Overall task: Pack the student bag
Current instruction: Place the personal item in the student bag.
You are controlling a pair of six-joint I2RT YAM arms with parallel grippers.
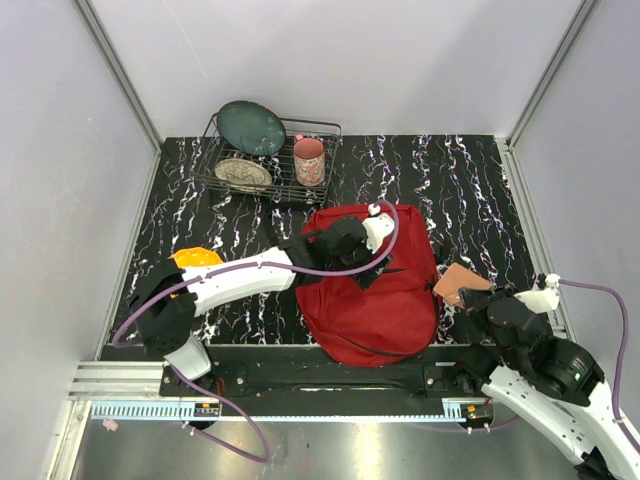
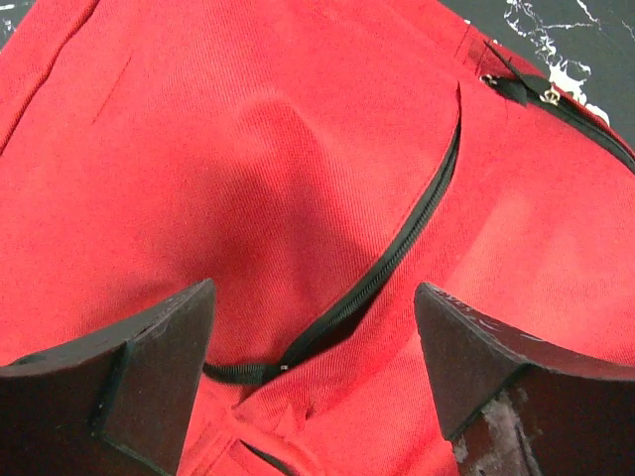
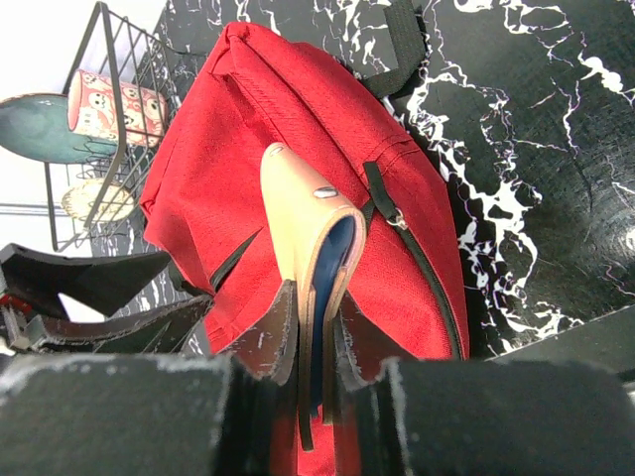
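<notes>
The student bag [image 1: 375,290] is seen lying flat at the centre of the top view, on the marbled surface [image 1: 480,190]. The left claw [image 2: 313,327] is spread wide just above the bag's zip [image 2: 397,248], with nothing gripped. A tan case [image 3: 303,218] is pinched in the right claw [image 3: 316,332], right of the bag and outside it. Packing is judged barely begun: the case is not yet inside. The zip is at least partly undone.
</notes>
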